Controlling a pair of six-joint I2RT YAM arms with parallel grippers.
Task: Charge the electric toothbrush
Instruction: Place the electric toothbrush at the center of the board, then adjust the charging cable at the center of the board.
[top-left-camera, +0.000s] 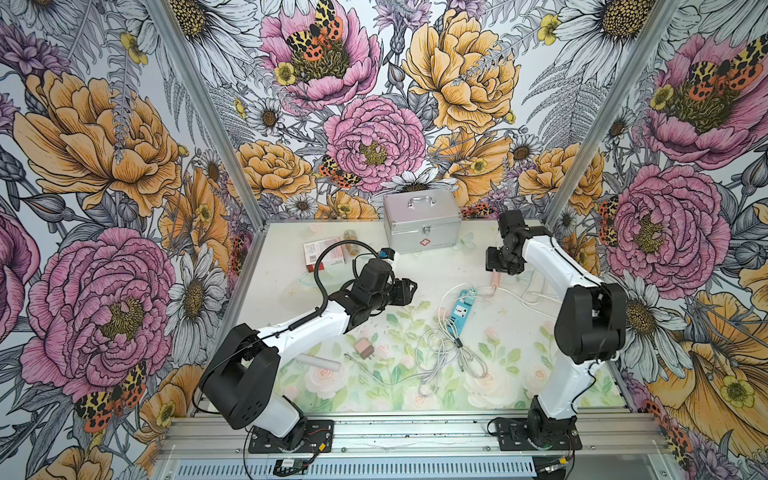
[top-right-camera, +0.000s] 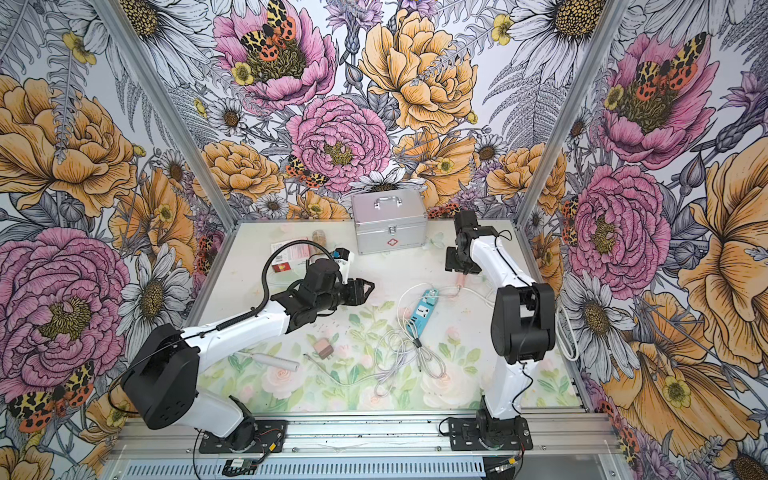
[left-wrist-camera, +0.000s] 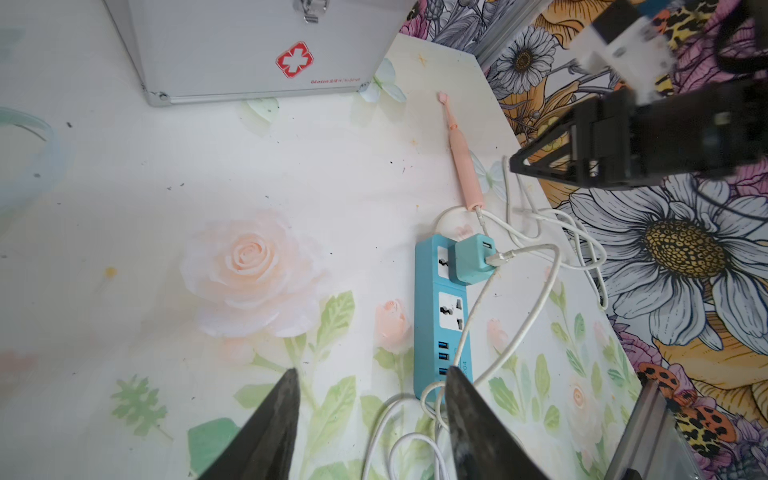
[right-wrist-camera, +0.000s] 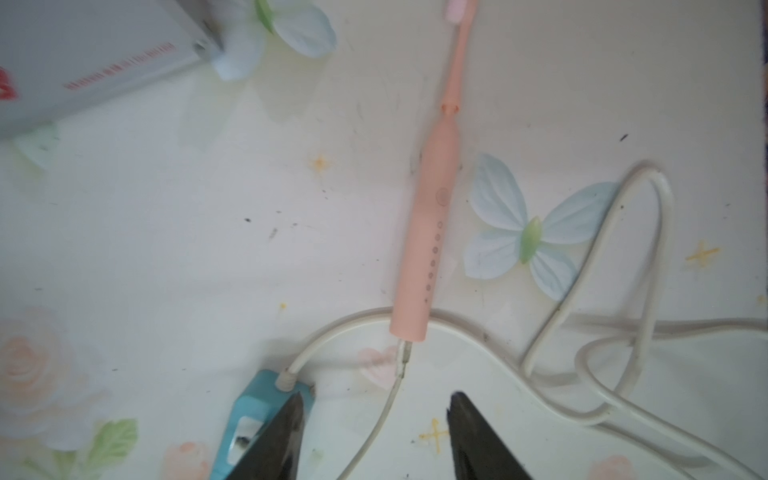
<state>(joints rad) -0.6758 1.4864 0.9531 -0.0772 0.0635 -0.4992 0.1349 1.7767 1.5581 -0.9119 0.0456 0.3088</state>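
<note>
While both top views hide most of the pink electric toothbrush (top-left-camera: 494, 283) under the right gripper (top-left-camera: 498, 270), we see it whole from the left wrist. It lies flat on the counter (left-wrist-camera: 124, 187) near the right edge, between the silver first-aid case (left-wrist-camera: 249, 50) and the blue power strip (left-wrist-camera: 440, 316). A white charging cable (right-wrist-camera: 401, 361) meets its base; we cannot tell whether the plug is fully seated. A teal adapter (left-wrist-camera: 473, 257) sits in the strip's end socket, but we cannot trace which looped cord reaches it. From the right wrist the brush head is cut off and the picture is soft. The right gripper's jaws stand apart above the cable, gripping nothing. The left gripper (left-wrist-camera: 370, 424) is likewise apart, well away from the toothbrush.
</note>
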